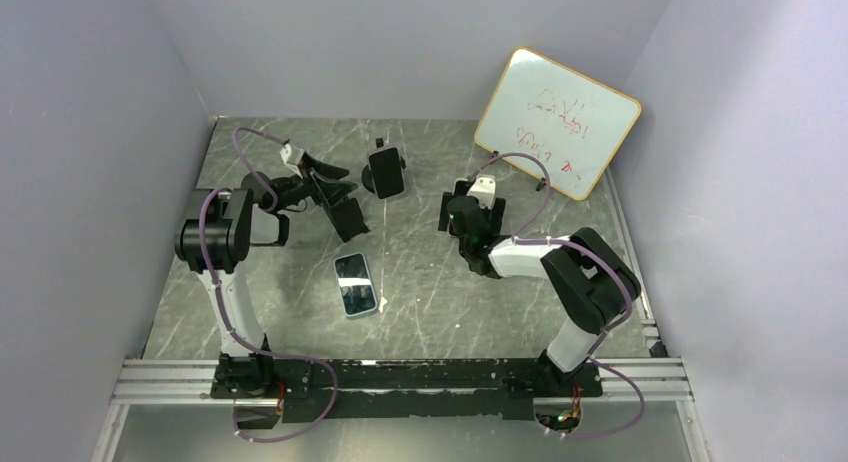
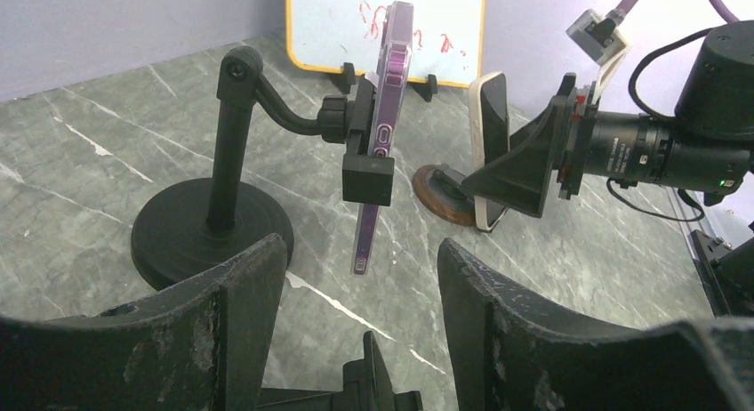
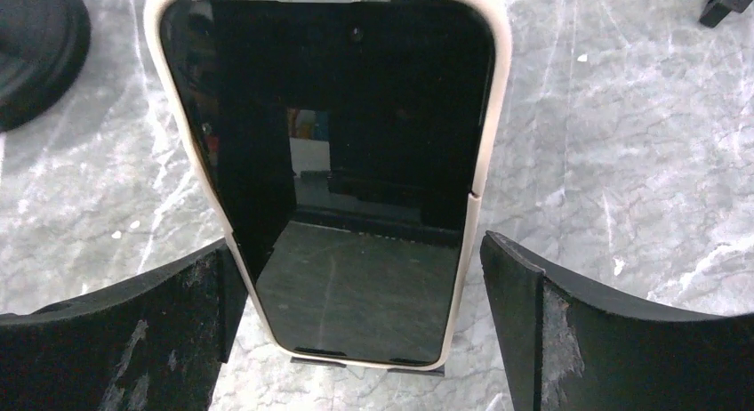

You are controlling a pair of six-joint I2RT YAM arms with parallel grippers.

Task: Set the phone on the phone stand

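Observation:
A cream-cased phone (image 3: 329, 162) with a dark screen leans upright on a small stand whose lip (image 3: 307, 362) shows under its lower edge. My right gripper (image 3: 356, 251) is open around its lower part; the left finger is close to its edge and the right finger stands apart. In the left wrist view this phone (image 2: 492, 144) sits on a brown-based stand (image 2: 442, 197). A purple-cased phone (image 2: 389, 117) is clamped on a black stand (image 2: 212, 233). My left gripper (image 2: 360, 251) is open and empty, short of that stand. A blue-cased phone (image 1: 355, 284) lies flat on the table.
A whiteboard (image 1: 555, 122) with an orange frame leans at the back right, and it also shows in the left wrist view (image 2: 338, 20). The black stand with its phone (image 1: 385, 172) is at the back centre. Grey walls enclose the marble table (image 1: 450, 302).

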